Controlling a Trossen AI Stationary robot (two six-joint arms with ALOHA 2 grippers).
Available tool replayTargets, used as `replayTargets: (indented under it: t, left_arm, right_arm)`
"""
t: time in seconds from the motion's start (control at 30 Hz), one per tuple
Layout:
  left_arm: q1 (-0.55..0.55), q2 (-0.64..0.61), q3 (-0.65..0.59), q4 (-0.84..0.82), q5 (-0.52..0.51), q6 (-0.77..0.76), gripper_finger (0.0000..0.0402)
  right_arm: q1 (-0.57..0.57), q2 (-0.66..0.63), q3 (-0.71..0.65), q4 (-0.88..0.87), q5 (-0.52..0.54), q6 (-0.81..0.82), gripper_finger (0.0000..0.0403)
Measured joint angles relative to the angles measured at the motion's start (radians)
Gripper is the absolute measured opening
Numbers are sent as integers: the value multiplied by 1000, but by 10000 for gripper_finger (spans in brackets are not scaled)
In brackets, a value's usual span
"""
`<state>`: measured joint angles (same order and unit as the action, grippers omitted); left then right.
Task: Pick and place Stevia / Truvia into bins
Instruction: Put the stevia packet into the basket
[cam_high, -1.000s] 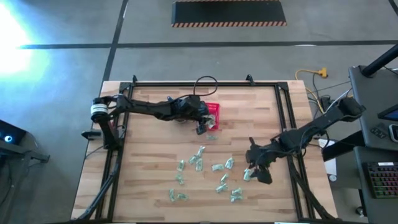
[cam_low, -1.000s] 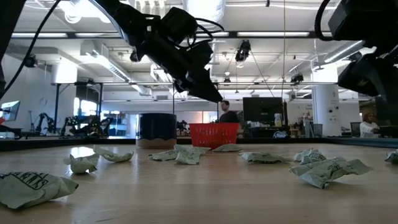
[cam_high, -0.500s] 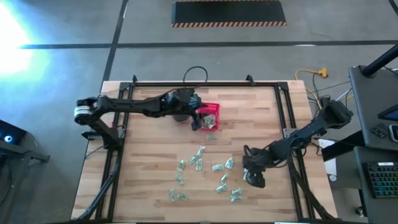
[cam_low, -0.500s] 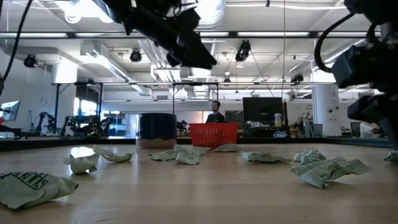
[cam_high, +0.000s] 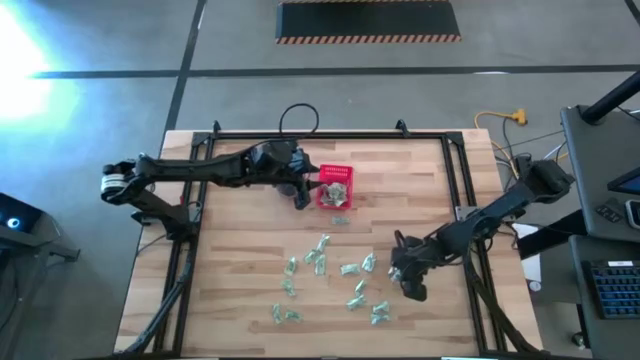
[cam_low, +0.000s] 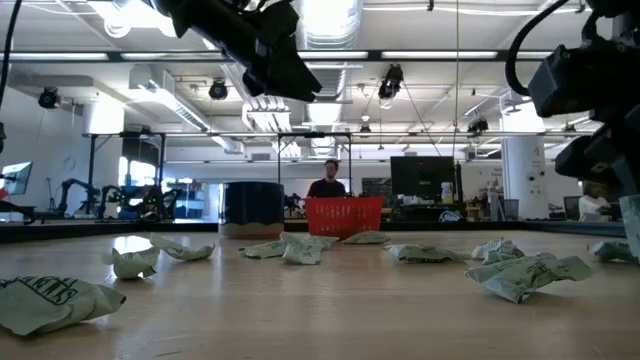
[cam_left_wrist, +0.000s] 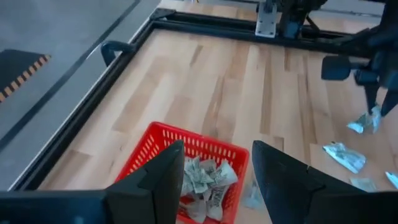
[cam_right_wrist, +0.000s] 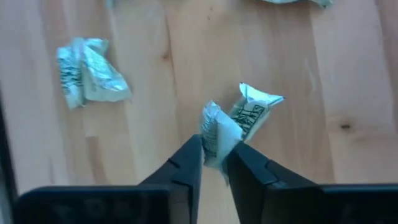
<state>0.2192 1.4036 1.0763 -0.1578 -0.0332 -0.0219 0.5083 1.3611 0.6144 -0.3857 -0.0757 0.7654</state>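
With the right gripper (cam_right_wrist: 214, 163) pinching a crumpled Stevia sachet (cam_right_wrist: 239, 127) low over the table, it should lift clear before carrying to the red basket (cam_high: 335, 186), where the open, empty left gripper (cam_left_wrist: 214, 171) hovers.

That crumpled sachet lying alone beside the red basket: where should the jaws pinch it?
Come from straight above. The sachet lies flat on the table, so pinch across its narrow width, at a raised crumple, keeping clear of the red basket just behind it.

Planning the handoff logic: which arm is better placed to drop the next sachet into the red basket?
Right. The right hand is shut on a sachet, while the left hand is open and empty beside the red basket.
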Motion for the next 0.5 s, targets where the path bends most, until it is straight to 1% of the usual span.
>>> replayTargets:
  t: [0.3, 0.4, 0.5]
  left_arm:
    - [-45, 12, -38, -17, 1, -45, 173]
    - [-67, 7, -65, -35, 7, -84, 173]
    - [-94, 2, -69, -104, 19, -129, 173]
  right_arm:
    - [0, -81, 0, -4, 3, 21, 13]
    - [0, -105, 0, -5, 31, 35, 9]
    - [0, -128, 0, -4, 70, 40, 9]
